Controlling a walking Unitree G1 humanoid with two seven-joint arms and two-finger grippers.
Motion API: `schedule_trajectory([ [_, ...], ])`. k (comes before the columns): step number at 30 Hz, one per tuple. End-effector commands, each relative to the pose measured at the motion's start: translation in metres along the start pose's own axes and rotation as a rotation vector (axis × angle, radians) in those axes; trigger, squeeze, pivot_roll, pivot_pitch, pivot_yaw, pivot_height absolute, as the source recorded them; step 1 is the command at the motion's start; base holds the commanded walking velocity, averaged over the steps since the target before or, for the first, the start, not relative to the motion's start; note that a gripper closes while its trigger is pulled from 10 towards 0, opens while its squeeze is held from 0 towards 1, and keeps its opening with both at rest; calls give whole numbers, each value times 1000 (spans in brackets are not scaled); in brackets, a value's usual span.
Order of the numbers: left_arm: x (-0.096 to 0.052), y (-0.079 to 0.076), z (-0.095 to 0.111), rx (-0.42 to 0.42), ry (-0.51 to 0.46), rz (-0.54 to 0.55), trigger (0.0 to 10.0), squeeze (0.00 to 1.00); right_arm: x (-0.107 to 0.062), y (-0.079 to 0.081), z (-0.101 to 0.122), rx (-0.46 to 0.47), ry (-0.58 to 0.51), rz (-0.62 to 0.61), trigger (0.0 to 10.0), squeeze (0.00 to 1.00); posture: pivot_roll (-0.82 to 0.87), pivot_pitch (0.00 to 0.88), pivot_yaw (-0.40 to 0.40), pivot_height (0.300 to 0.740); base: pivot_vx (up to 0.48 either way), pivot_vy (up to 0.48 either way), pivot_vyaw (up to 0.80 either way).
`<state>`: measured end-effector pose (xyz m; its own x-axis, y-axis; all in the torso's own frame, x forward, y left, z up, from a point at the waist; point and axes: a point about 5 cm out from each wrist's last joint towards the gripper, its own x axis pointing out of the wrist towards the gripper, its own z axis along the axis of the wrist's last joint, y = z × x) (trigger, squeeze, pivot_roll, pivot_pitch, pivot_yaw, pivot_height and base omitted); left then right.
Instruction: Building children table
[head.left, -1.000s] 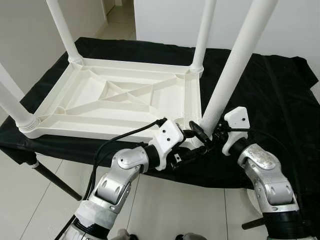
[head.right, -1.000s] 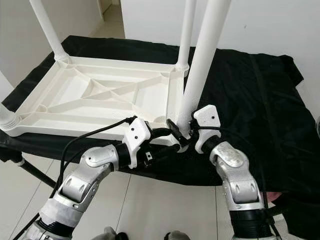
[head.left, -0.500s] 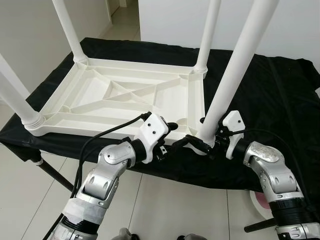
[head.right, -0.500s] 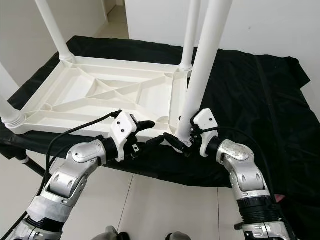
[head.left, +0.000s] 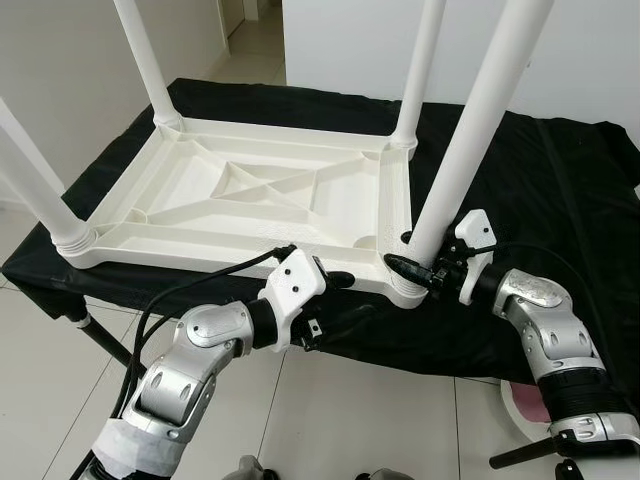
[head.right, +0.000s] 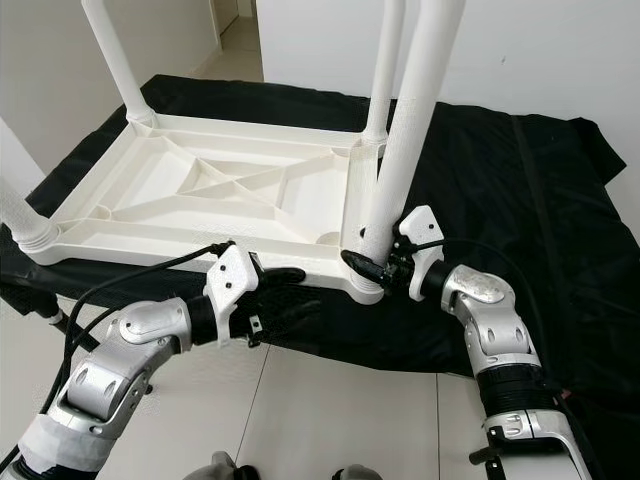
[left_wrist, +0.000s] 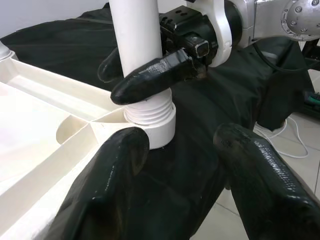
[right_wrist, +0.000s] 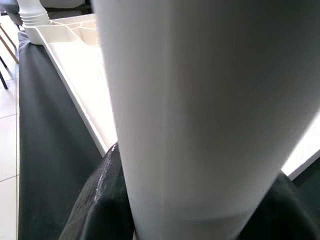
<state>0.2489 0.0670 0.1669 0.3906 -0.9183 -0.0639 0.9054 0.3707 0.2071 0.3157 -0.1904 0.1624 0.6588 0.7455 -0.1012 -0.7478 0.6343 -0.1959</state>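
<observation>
The right gripper (head.left: 418, 268) clasps the upright near-right table leg (head.left: 470, 130) just above its corner socket, seemingly threaded home; the left gripper (head.left: 335, 285), spread empty, is just beside the upturned tabletop (head.left: 240, 190).

We see the upturned tabletop (head.left: 250, 200) lying on the cloth (head.left: 540, 180) that covers the counter, its four legs standing up at the corners. Our right end effector (head.left: 412, 268) closes around the base of the near right leg (head.left: 465, 140). Our left end effector (head.left: 335, 290) sits just left of that corner, before the tabletop's near edge, fingers apart.
</observation>
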Motion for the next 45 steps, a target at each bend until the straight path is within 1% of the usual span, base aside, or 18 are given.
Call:
schedule_trajectory([
  [1,-1,-4,-4,-2,26,-40,10000,0,-3,-4,1,1,-4,-6,0,0,-122,55,40,740,0,0,0],
  [8,4,-6,-3,-8,22,-35,10000,0,-6,4,0,21,-18,8,0,0,-126,57,39,740,0,0,0],
  [9,6,-8,-3,-13,17,-27,10000,0,-5,9,1,27,-26,-3,10000,0,-123,63,33,740,0,0,0],
  [11,8,-9,-2,-23,14,-12,10000,0,-1,16,3,33,-41,-68,10000,0,-123,67,31,740,0,0,0],
  [13,8,-9,-2,-23,14,-12,10000,0,-1,16,3,33,-41,-68,10000,0,-123,67,31,740,0,0,0],
  [15,8,-8,-2,-28,12,10,10000,0,9,20,5,43,-51,-187,10000,0,-118,73,26,740,0,0,0],
  [16,8,-8,-2,-28,12,10,10000,0,9,20,5,43,-51,-187,10000,0,-118,73,26,740,0,0,0],
  [19,8,-6,0,-29,7,28,10000,0,18,29,9,46,-54,-309,10000,0,-117,74,21,740,0,0,0],
  [23,8,-5,0,-26,7,33,10000,0,23,37,10,55,-59,-362,10000,0,-118,77,20,740,0,0,0],
  [26,10,-4,0,-27,1,41,10000,0,29,48,7,135,-33,-594,10000,0,-121,77,15,740,0,0,0],
  [30,10,-4,0,-28,0,43,10000,0,30,52,6,148,-24,-645,10000,0,-121,77,15,740,0,0,0],
  [33,11,-1,1,-24,-2,50,10000,0,39,69,14,154,-38,-743,10000,0,-124,74,14,740,0,0,0],
  [38,10,1,1,-19,-1,55,10000,0,40,72,19,151,-56,-740,10000,0,-128,71,19,740,0,0,0],
  [39,10,2,1,-19,-1,56,10000,0,38,70,20,158,-63,-740,10000,408,-128,71,19,740,0,0,0],
  [40,10,2,1,-19,-1,56,10000,0,38,70,20,158,-63,-740,10000,408,-128,71,19,740,0,0,0],
  [41,9,2,1,-17,0,57,10000,0,36,67,21,149,-70,-740,10000,1000,-131,67,22,740,0,0,0],
  [44,9,3,1,-17,0,58,10000,0,34,65,22,143,-71,-745,10000,1000,-129,66,22,740,0,0,0],
  [45,9,4,1,-15,1,60,10000,0,29,58,22,125,-83,-742,10000,1000,-128,63,23,740,0,0,0],
])
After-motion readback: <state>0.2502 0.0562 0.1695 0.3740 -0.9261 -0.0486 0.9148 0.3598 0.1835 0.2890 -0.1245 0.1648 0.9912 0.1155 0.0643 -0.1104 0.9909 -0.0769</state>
